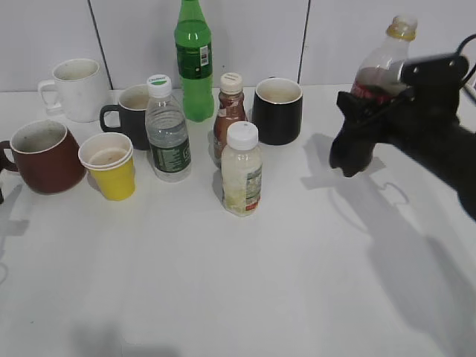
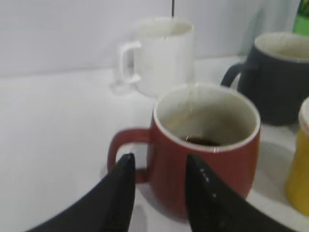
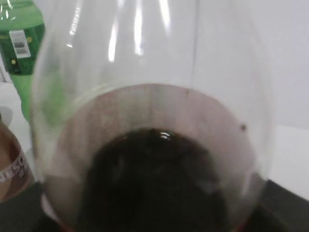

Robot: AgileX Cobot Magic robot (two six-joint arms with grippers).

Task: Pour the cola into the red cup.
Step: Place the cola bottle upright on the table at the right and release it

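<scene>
The red cup (image 1: 44, 156) stands at the far left of the table; in the left wrist view (image 2: 207, 145) a little dark liquid lies at its bottom. My left gripper (image 2: 159, 162) is open, low at the cup's near side, with one finger at the handle and the other before the cup's body. My right gripper (image 1: 372, 100) is shut on the cola bottle (image 1: 383, 63) and holds it tilted in the air at the far right, away from the cup. In the right wrist view the bottle (image 3: 154, 121) fills the frame, with dark cola pooled low, and the fingers show dark at both lower corners.
Between cup and bottle stand a yellow paper cup (image 1: 111, 165), a water bottle (image 1: 167, 130), a green bottle (image 1: 194, 59), a small brown bottle (image 1: 229, 115) and a white-capped bottle (image 1: 242, 178). Behind are a white mug (image 1: 74, 89) and two black mugs (image 1: 130, 111) (image 1: 277, 110).
</scene>
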